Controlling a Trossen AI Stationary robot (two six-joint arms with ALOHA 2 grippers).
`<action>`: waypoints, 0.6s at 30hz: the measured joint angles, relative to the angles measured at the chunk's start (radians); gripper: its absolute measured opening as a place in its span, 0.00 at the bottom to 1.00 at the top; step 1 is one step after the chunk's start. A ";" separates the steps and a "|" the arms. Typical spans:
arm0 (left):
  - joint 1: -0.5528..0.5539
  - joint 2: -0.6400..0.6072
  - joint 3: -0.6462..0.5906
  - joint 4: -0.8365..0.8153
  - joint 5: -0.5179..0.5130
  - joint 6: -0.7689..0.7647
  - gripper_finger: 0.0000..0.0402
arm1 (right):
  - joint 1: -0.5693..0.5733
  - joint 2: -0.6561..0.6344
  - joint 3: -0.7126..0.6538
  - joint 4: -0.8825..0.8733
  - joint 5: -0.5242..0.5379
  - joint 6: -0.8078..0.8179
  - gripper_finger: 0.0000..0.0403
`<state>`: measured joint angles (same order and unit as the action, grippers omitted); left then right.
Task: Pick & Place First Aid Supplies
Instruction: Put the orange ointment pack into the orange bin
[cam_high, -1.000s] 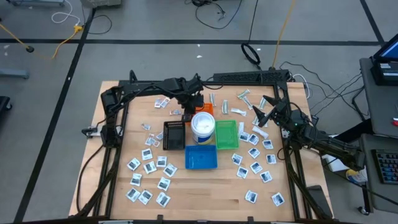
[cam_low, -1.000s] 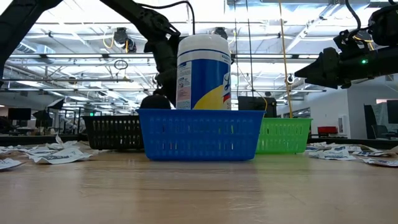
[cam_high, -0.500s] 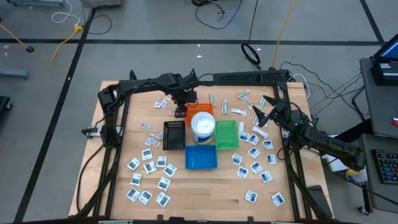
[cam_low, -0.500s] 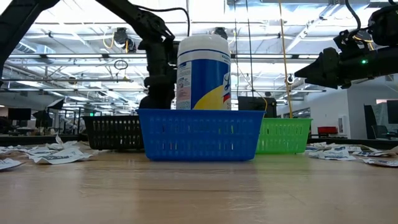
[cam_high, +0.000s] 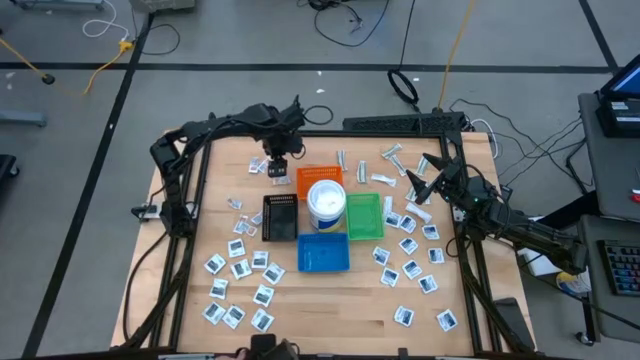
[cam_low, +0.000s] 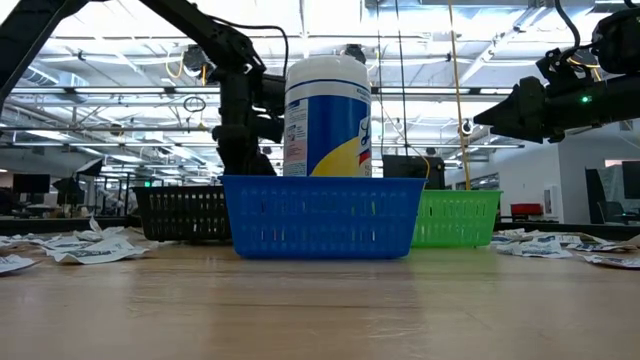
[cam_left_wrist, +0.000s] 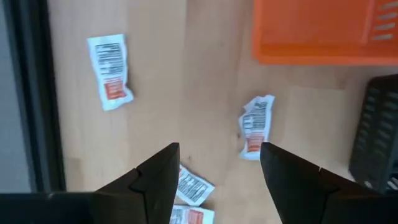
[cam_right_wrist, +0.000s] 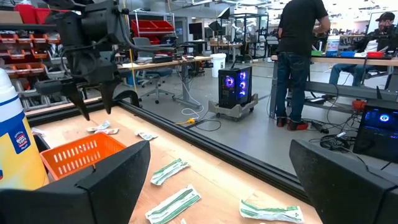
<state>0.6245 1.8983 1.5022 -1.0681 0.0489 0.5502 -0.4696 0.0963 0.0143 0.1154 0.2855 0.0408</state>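
Small white packets lie flat on the table on both sides of the trays: blue-printed squares (cam_high: 240, 262) at near left and more (cam_high: 410, 270) at right. Red-marked packets (cam_left_wrist: 255, 126) (cam_left_wrist: 111, 70) lie below my left gripper (cam_left_wrist: 217, 155), which hovers open above the table left of the orange tray (cam_high: 318, 177), touching nothing. Pale wrapped strips (cam_right_wrist: 168, 169) lie near the far edge. My right gripper (cam_right_wrist: 219, 149) hangs open above the table's right side (cam_high: 425, 180), over scattered packets.
The white tub with a blue band (cam_high: 326, 203) stands among the orange tray, black tray (cam_high: 280, 217), green tray (cam_high: 363, 215) and blue tray (cam_high: 323, 252) at mid-table. Bare wood lies along the near edge (cam_high: 330, 315). People stand in the room beyond the table (cam_right_wrist: 301, 56).
My left gripper has moved away from the orange tray and the tub, toward the table's left and far edge, and now hangs over the red-marked packets. The packets have stayed where they were. The right arm has kept still.
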 joint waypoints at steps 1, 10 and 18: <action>0.001 -0.001 -0.007 0.003 0.000 0.005 0.57 | 0.000 0.000 0.000 0.000 0.000 0.000 0.94; -0.017 0.000 -0.145 0.124 0.002 -0.003 0.57 | 0.000 0.000 0.000 0.000 0.000 0.000 0.94; -0.021 0.000 -0.249 0.237 0.013 -0.011 0.57 | 0.000 0.000 0.000 0.000 0.000 0.000 0.94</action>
<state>0.6035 1.8988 1.2537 -0.8309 0.0624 0.5392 -0.4696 0.0964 0.0141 0.1154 0.2854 0.0409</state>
